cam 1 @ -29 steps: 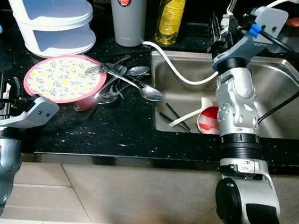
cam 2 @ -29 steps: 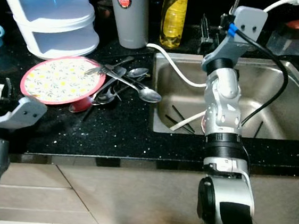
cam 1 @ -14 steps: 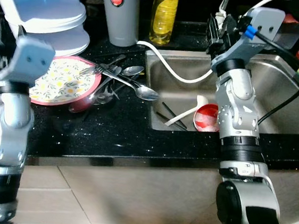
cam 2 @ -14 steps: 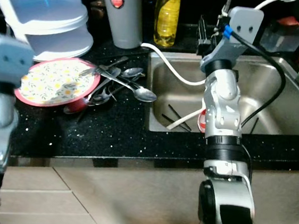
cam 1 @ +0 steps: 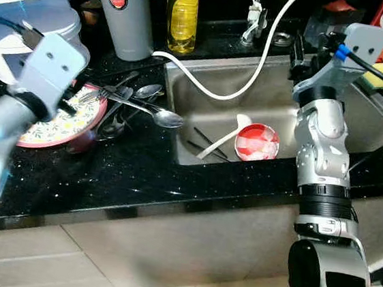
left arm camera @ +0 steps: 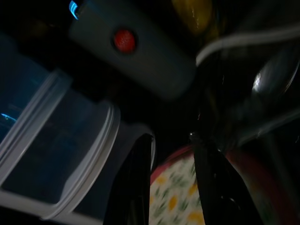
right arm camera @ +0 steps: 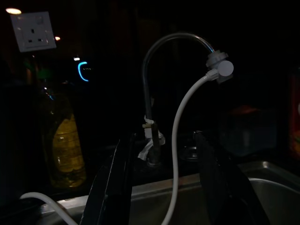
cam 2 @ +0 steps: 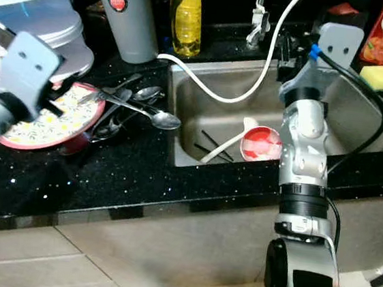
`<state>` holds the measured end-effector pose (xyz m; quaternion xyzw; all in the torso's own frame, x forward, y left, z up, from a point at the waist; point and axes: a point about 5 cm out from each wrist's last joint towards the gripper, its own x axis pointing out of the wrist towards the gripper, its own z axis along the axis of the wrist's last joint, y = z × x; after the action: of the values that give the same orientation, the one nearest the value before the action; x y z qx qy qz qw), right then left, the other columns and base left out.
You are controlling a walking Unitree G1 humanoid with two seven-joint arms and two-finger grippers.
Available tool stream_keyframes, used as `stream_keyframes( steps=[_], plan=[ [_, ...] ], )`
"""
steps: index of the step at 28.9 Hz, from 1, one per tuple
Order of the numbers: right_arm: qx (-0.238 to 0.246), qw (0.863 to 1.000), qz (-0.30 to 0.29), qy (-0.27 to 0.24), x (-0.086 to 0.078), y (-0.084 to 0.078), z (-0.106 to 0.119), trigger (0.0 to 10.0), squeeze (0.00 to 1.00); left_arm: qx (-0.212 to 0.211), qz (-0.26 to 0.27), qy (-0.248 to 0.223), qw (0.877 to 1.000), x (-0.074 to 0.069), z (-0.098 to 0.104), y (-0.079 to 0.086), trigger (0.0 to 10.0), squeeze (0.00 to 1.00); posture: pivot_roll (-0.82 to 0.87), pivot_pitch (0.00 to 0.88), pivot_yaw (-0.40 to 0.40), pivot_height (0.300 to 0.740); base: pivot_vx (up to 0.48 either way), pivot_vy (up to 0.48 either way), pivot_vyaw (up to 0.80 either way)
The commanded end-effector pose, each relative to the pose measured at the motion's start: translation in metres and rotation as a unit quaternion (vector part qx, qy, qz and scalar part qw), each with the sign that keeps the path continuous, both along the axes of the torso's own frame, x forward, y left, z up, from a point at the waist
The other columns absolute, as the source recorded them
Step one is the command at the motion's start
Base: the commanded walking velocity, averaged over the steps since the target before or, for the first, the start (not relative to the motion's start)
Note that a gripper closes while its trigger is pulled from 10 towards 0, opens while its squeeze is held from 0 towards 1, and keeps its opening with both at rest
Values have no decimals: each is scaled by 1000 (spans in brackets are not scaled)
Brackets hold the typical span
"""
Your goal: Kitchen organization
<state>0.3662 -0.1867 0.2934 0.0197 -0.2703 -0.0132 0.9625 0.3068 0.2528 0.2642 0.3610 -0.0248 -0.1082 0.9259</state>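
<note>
- Step in hand, judged: approach of the left gripper [left arm camera: 168, 187] to the plate [cam 1: 39, 127] lying near the counter's left end, for a pick-up by the rim.
- Left gripper: fingers [left arm camera: 133, 187] spread with a clear gap, holding nothing; in the left wrist view the plate's flowered face shows between them, just ahead of the tips.
- Plate: pink-rimmed, floral, tilted, its near side propped on a small red cup [cam 1: 82, 144]; far rim close beside the stacked white container [cam 1: 23, 13] at the counter's back left.
- Cutlery [cam 1: 137, 103]: forks and spoons heaped across the plate's sink-side rim and out over the counter toward the sink's [cam 1: 212, 142] left edge; a large spoon [cam 1: 165, 119] lying nearest that edge.
- Advice for a good grasp: take the rim on the side away from the cutlery, one finger under and one over; lift slowly and level, since the utensils resting on the rim are likely to slide off or rattle.
- Risk, judged: glazed rim probably slippery; a shallow bite may let the plate pivot on the cup beneath.
- Right gripper [right arm camera: 164, 187]: held above the sink's back edge, fingers parted and empty, facing the tap [right arm camera: 154, 93] and its white hose [cam 1: 254, 68].
- Sink contents: red bowl [cam 1: 257, 142], white ladle [cam 1: 220, 140] and dark chopsticks [cam 1: 208, 145] near the front wall.
- Back edge of counter: grey flask [cam 1: 123, 13] and yellow bottle [cam 1: 183, 16], well apart from the left gripper.
</note>
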Motion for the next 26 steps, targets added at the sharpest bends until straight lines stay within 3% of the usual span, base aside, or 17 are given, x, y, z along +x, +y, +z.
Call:
stream_keyframes(
  steps=[1, 3, 5, 8, 10, 11, 14, 19, 22, 25, 26],
  plan=[
    [-1, 1000, 4, -1, -2, 5, -2, 10000, 0, 32, 8, 34, 999, 3, -1, 10, 10000, 0, -50, 0, 109, 740, 0, 0, 0],
    [4, 1000, 2, 1, -4, 5, -5, 10000, 0, -51, 43, 73, 995, 22, -8, 18, 10000, 0, -52, 0, 115, 740, 0, 0, 0],
    [5, 1000, 2, 2, -5, 5, -5, 10000, 0, -68, 57, 79, 993, 26, -11, 20, 10000, 0, -54, 0, 115, 740, 0, 0, 0],
    [6, 1000, 2, 3, -5, 6, -5, 10000, 0, -89, 40, 92, 991, 32, -16, 12, 10000, 0, -61, 0, 113, 740, 0, 0, 0],
    [5, 1000, 5, 2, -6, 7, -4, 10000, 0, -149, 0, 103, 983, 40, -22, -6, 10000, 0, -80, 2, 109, 740, 0, 0, 0],
    [5, 1000, 5, 2, -6, 7, -4, 10000, 0, -149, 0, 103, 983, 40, -22, -6, 10000, 0, -80, 2, 109, 740, 0, 0, 0],
    [2, 1000, 9, -1, -7, 9, -2, 10000, 0, -220, -3, 105, 970, 59, -29, -24, 10000, 0, -88, 4, 106, 740, 0, 0, 0],
    [2, 1000, 8, -3, -9, 9, 0, 10000, 0, -261, 43, 112, 958, 76, -42, -37, 10000, 0, -114, 14, 115, 740, 0, 0, 0],
    [2, 1000, 7, -4, -11, 8, 0, 10000, 0, -268, 67, 105, 955, 79, -44, -35, 10000, 0, -121, 17, 115, 740, 0, 0, 0],
    [0, 1000, 3, -2, -12, 6, -1, 10000, 0, -323, 103, 99, 935, 82, -44, -26, 10000, 0, -129, 19, 109, 740, 0, 0, 0],
    [0, 1000, 3, -2, -12, 6, -1, 10000, 0, -323, 103, 99, 935, 82, -44, -26, 10000, 0, -129, 19, 109, 740, 0, 0, 0]
  ],
)
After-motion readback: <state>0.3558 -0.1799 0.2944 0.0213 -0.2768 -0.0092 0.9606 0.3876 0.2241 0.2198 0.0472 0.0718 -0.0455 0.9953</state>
